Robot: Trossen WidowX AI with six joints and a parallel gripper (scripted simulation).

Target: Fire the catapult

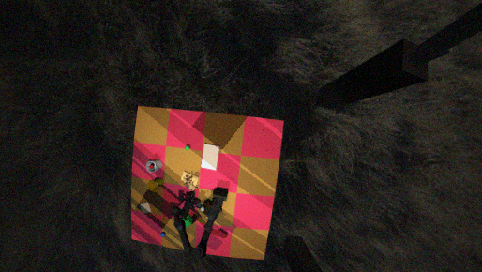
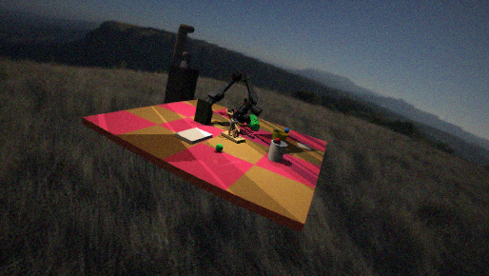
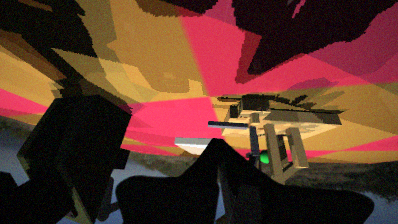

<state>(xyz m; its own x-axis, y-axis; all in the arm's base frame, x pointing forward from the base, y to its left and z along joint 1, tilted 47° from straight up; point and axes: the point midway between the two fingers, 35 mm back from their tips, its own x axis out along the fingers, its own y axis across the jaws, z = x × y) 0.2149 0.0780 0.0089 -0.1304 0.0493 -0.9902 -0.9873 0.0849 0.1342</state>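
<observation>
The white mug (image 1: 158, 162) (image 2: 277, 152) stands upright near the table's edge, looking grey in the dim light. A red ball (image 1: 151, 166) (image 2: 277, 141) shows in its mouth, at the rim. The wooden catapult (image 1: 188, 176) (image 2: 234, 138) (image 3: 315, 120) stands on the table between my arm and the mug's side of the table. Its cup is too small or hidden to make out. My gripper (image 1: 188, 193) (image 2: 231, 113) (image 3: 216, 142) is shut and empty, just beside the catapult's rear end and above the table. The mug is not visible in the wrist view.
A white slab (image 1: 210, 157) (image 2: 194, 135) (image 3: 191, 145) and a green ball (image 1: 188, 147) (image 2: 219, 147) (image 3: 264, 157) lie beyond the catapult. A yellow object (image 1: 155, 184) stands beside the mug. A green object (image 1: 188, 221) (image 2: 254, 123), a blue ball (image 1: 162, 234) (image 2: 287, 129) and a pale block (image 1: 144, 207) are farther back.
</observation>
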